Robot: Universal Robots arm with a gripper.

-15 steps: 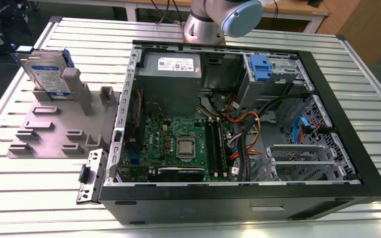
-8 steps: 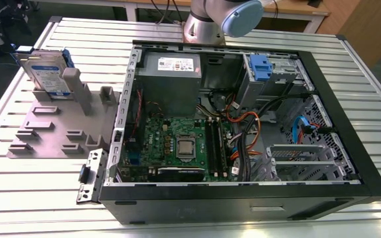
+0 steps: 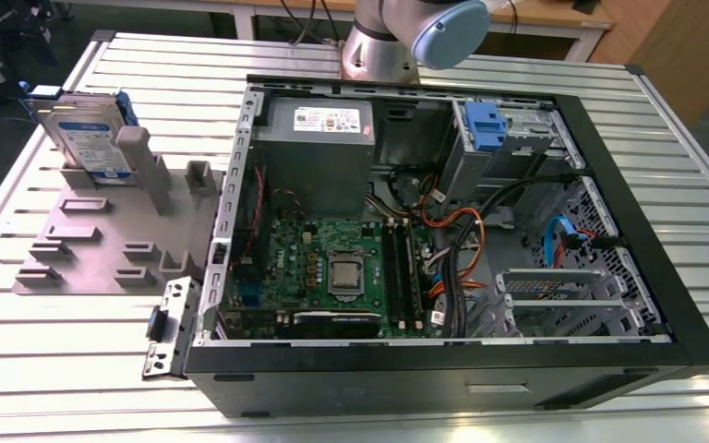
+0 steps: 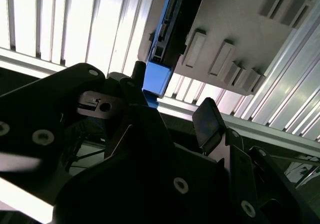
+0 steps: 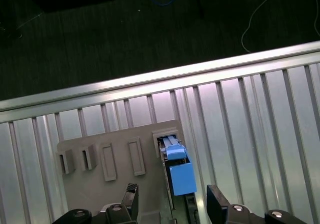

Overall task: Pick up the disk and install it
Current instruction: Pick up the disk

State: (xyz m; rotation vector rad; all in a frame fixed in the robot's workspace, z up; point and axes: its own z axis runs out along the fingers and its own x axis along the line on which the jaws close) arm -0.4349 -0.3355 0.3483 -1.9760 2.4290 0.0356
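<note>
The disk (image 3: 90, 138) stands on edge in a slot at the far corner of the grey fixture plate (image 3: 108, 231), at the exterior view's left. Its white-and-blue label faces the camera. In the first wrist view I see the disk end-on, with its blue carrier rail (image 5: 180, 173) uppermost. My gripper (image 5: 174, 201) is open just above it, one fingertip (image 5: 131, 196) on each side of the rail and a gap on both sides. In the second wrist view the blue rail end (image 4: 156, 78) lies just beyond my gripper (image 4: 172, 109).
An open black computer case (image 3: 453, 360) lies on the slatted metal table (image 3: 675, 166). Inside are a grey power supply (image 3: 318, 138), a green board (image 3: 330, 268), cables and a drive cage with a blue carrier (image 3: 484, 125). The arm's base (image 3: 386, 46) stands behind the case.
</note>
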